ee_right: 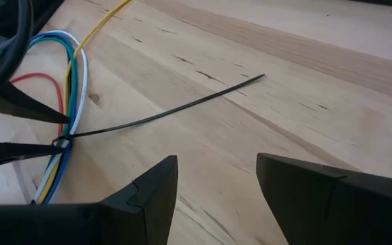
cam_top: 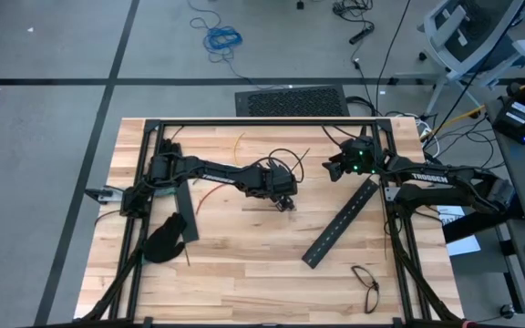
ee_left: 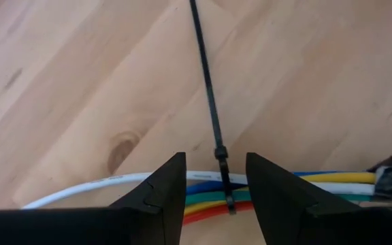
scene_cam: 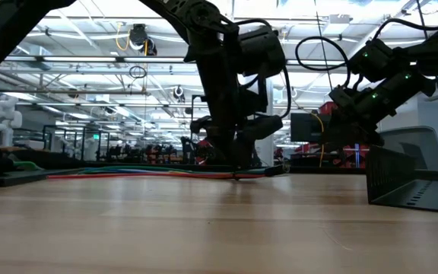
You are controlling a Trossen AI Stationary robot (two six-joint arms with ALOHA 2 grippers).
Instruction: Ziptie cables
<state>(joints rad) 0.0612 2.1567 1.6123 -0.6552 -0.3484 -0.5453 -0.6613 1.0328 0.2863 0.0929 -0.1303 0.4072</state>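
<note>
Beside left tool [ee_left: 214, 187], narrow over ziptie [ee_left: 208, 95] and cables [ee_left: 114, 185], right tool [ee_right: 216, 180] wide, black bar [cam_top: 340, 221].

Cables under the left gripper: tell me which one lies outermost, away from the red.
The white cable. It runs along the bundle's edge opposite the red cable, with blue, green and yellow between them.

Wooden table [cam_top: 244, 264] bearing a long black slotted bar [cam_top: 340, 222] lying diagonally right of centre, a black glove [cam_top: 165, 239] near the left edge, and a pair of eyeglasses [cam_top: 365, 283] near the front right corner.
</note>
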